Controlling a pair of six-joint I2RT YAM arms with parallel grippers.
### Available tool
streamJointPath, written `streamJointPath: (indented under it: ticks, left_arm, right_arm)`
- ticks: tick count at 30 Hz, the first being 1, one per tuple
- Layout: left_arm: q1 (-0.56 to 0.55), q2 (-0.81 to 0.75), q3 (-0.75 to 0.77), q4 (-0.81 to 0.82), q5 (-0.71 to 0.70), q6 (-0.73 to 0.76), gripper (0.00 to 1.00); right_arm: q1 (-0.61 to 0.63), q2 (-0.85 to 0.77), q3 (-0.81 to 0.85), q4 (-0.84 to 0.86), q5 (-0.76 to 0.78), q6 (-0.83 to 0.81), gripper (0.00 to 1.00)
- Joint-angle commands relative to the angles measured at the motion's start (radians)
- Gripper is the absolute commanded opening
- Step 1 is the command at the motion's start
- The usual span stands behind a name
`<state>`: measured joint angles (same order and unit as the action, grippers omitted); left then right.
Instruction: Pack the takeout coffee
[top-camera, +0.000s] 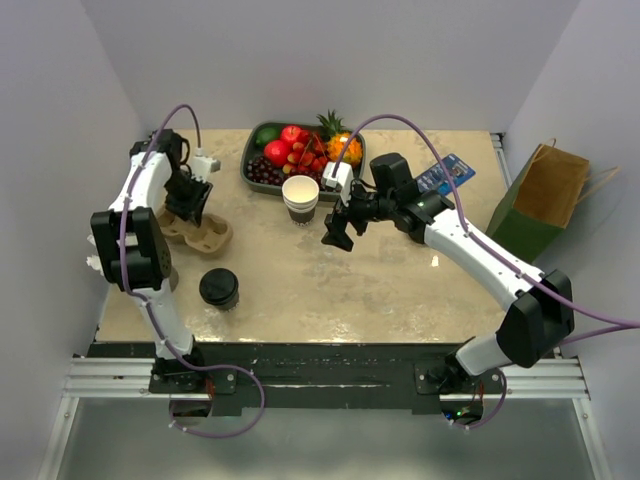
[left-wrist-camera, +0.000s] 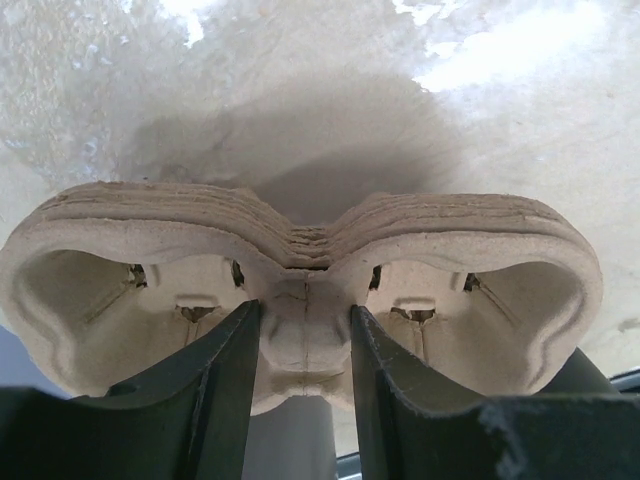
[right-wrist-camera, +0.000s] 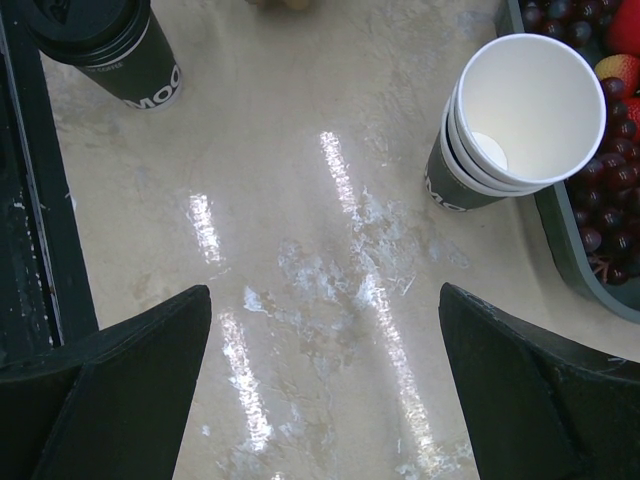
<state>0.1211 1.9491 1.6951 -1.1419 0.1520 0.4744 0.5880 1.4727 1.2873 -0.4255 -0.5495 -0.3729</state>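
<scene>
Pinching the middle ridge of the pulp cup carrier (left-wrist-camera: 480, 250) (top-camera: 207, 236) with the left gripper (left-wrist-camera: 305, 310) (top-camera: 188, 205), one dark finger (left-wrist-camera: 225, 380) pressed against each side of the ridge. An open cup well to the left and right of the grip. Several layers along the carrier's far edge, as of nested pieces. All of this at the left of the table (top-camera: 380, 280), about midway between near and far.

Nearer on the left side, apart from the carrier: the takeout coffee (top-camera: 219, 288) (right-wrist-camera: 105, 45), upright, a dark cup with pale lettering under a round black lid. Touched by neither gripper.

Above the middle of the table, hanging with fingers spread wide and nothing between them: the right gripper (top-camera: 338, 232) (right-wrist-camera: 325, 390). Only bare glossy tabletop under it in the wrist view.

Just left and far of that gripper, a stack of lidless paper cups (top-camera: 300, 198) (right-wrist-camera: 515, 120), white inside, standing upright right beside the near rim of a dark fruit tray (top-camera: 247, 170) (right-wrist-camera: 575, 260). At the far right of the table, a blue packet (top-camera: 445, 173). Beyond the right edge, a brown paper bag (top-camera: 545, 195), mouth open.
</scene>
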Motion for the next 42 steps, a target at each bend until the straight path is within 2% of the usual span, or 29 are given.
streamJointPath:
  ticks: [1, 4, 6, 8, 9, 11, 13, 14, 17, 19, 22, 23, 26, 27, 31, 36, 42]
  left_arm:
    - [-0.038, -0.024, 0.063, 0.034, -0.199, -0.039, 0.28]
    - [-0.057, -0.081, 0.052, 0.094, -0.298, -0.020, 0.29]
    - [-0.055, -0.076, 0.078, 0.071, -0.274, -0.014, 0.29]
    - [-0.006, -0.024, 0.163, -0.031, -0.112, -0.065, 0.28]
    - [0.017, 0.002, 0.191, -0.070, 0.087, -0.124, 0.28]
    - [0.043, 0.030, 0.174, -0.090, 0.211, -0.155, 0.29]
    - [0.040, 0.031, 0.135, -0.043, 0.173, -0.163, 0.30]
    - [0.040, 0.039, 0.135, -0.029, 0.049, -0.174, 0.31]
    - [0.034, 0.045, 0.173, 0.030, -0.182, -0.131, 0.28]
    - [0.028, 0.028, 0.187, 0.082, -0.218, -0.102, 0.27]
    - [0.046, 0.085, 0.302, -0.021, -0.059, -0.212, 0.24]
    - [0.048, 0.085, 0.288, -0.024, 0.055, -0.236, 0.23]
    - [0.052, 0.097, 0.209, -0.001, 0.129, -0.322, 0.16]
    - [0.052, 0.109, 0.189, 0.008, 0.130, -0.362, 0.10]
    - [0.051, 0.128, 0.199, 0.024, 0.115, -0.375, 0.00]
    - [0.051, 0.114, 0.277, 0.034, 0.069, -0.356, 0.00]
    - [0.051, 0.013, 0.264, 0.008, 0.093, -0.324, 0.00]
  right_arm:
    - [-0.004, -0.008, 0.021, 0.036, -0.023, 0.019, 0.98]
    - [-0.005, -0.015, 0.009, 0.037, -0.026, 0.020, 0.98]
    - [-0.005, -0.011, 0.003, 0.044, -0.030, 0.026, 0.98]
    - [-0.004, -0.006, 0.006, 0.047, -0.041, 0.031, 0.98]
    - [-0.005, -0.002, 0.013, 0.051, -0.043, 0.032, 0.98]
    - [-0.005, 0.009, 0.021, 0.051, -0.046, 0.034, 0.98]
    - [-0.005, 0.015, 0.032, 0.048, -0.043, 0.032, 0.98]
    - [-0.005, 0.015, 0.035, 0.048, -0.043, 0.031, 0.98]
    - [-0.005, 0.012, 0.035, 0.041, -0.040, 0.028, 0.98]
    - [-0.005, 0.011, 0.030, 0.039, -0.038, 0.028, 0.98]
    - [-0.004, 0.017, 0.033, 0.042, -0.041, 0.031, 0.98]
    - [-0.005, 0.023, 0.035, 0.044, -0.041, 0.032, 0.98]
    - [-0.005, 0.038, 0.047, 0.044, -0.044, 0.034, 0.98]
    - [-0.004, 0.040, 0.055, 0.039, -0.046, 0.034, 0.98]
    - [-0.007, 0.051, 0.069, 0.024, -0.044, 0.032, 0.98]
    - [-0.005, 0.052, 0.076, 0.011, -0.032, 0.029, 0.98]
    - [-0.027, 0.031, 0.154, -0.051, -0.001, 0.017, 0.98]
